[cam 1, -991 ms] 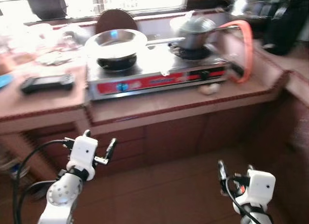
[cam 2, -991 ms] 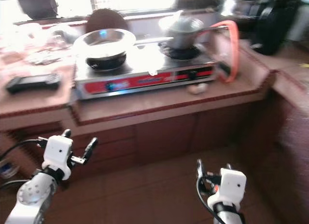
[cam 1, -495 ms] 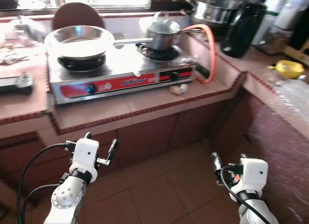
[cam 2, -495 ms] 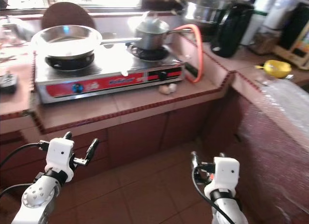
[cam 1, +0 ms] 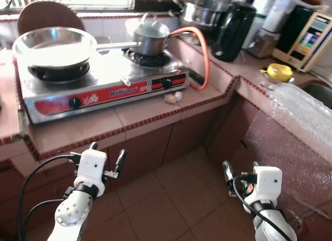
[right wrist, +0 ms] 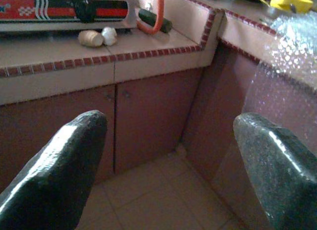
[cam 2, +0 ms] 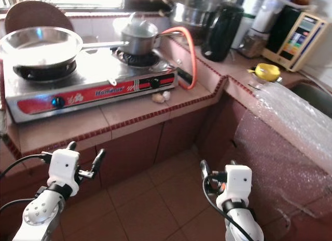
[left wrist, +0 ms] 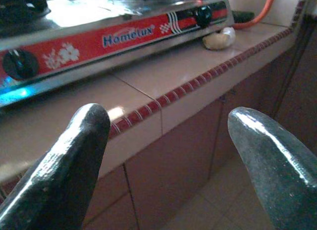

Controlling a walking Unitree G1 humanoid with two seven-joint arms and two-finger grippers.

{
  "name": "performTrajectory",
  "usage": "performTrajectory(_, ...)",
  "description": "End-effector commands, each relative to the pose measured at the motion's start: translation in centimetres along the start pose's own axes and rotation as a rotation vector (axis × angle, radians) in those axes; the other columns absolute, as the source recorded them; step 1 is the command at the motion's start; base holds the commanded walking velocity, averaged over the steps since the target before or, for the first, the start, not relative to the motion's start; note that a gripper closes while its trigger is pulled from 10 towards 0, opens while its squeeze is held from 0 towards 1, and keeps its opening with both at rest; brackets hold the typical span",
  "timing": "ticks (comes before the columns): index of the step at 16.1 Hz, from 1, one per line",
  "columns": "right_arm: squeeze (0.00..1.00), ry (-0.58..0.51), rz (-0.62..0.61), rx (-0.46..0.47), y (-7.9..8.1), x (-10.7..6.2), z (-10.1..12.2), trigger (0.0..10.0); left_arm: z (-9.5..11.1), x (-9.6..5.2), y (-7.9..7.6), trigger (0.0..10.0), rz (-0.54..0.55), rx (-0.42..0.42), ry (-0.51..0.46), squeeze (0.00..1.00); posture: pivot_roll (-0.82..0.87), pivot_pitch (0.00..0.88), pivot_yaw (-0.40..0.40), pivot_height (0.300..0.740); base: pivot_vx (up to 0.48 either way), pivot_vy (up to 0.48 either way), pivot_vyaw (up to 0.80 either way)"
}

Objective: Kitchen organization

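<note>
A red and steel gas stove [cam 1: 104,85] stands on the tiled counter [cam 1: 129,124]. On it are a wide steel pan [cam 1: 52,46] and a lidded saucepan [cam 1: 150,36]. An orange hose [cam 1: 203,54] curves from the stove's side. Two small pale lumps [cam 1: 171,97] lie on the counter by the stove front. My left gripper [cam 1: 107,151] is held low before the cupboard doors, open and empty, its fingers [left wrist: 74,155] pointing at the counter edge. My right gripper [cam 1: 240,171] is also low and open with nothing in it, facing the inner corner of the cupboards [right wrist: 198,106].
The counter turns a corner on the right. There stand a black jug [cam 1: 233,30], a large steel pot [cam 1: 199,10], a yellow object [cam 1: 279,71] and a small appliance [cam 1: 308,36]. Bubble wrap [cam 1: 301,108] drapes over the right counter. Brown floor tiles [cam 1: 171,199] lie below.
The whole view has swung to the right, so the stove sits further left and the right-hand counter with the jug and bubble wrap has come in. Both arms keep their pose.
</note>
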State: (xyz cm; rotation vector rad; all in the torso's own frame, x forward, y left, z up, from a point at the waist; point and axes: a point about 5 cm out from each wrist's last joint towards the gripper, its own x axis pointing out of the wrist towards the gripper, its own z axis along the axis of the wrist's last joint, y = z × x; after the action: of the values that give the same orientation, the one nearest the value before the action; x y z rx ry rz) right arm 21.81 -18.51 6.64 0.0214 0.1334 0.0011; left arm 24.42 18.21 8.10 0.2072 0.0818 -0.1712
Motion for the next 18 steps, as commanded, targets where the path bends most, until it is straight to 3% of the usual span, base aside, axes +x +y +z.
performTrajectory(1,0.0,0.012,-0.01,-0.014,-0.46,-0.17,-0.14,10.0,0.22,0.23,-0.38,10.0,-0.011,0.01,-0.011,0.0,0.22,0.0,-0.122,0.74,0.0,0.0,0.0)
performTrajectory(6,0.0,0.012,0.009,-0.017,0.13,0.16,-0.02,10.0,0.35,0.17,-0.61,10.0,-0.015,0.02,-0.017,0.0,0.22,0.0,-0.122,0.74,0.0,0.0,0.0)
performTrajectory(18,0.0,0.023,-0.014,-0.024,-0.24,-0.01,-0.07,10.0,0.41,0.1,-0.58,10.0,-0.026,0.052,-0.028,0.0,0.21,0.0,-0.114,0.74,0.0,0.0,0.0)
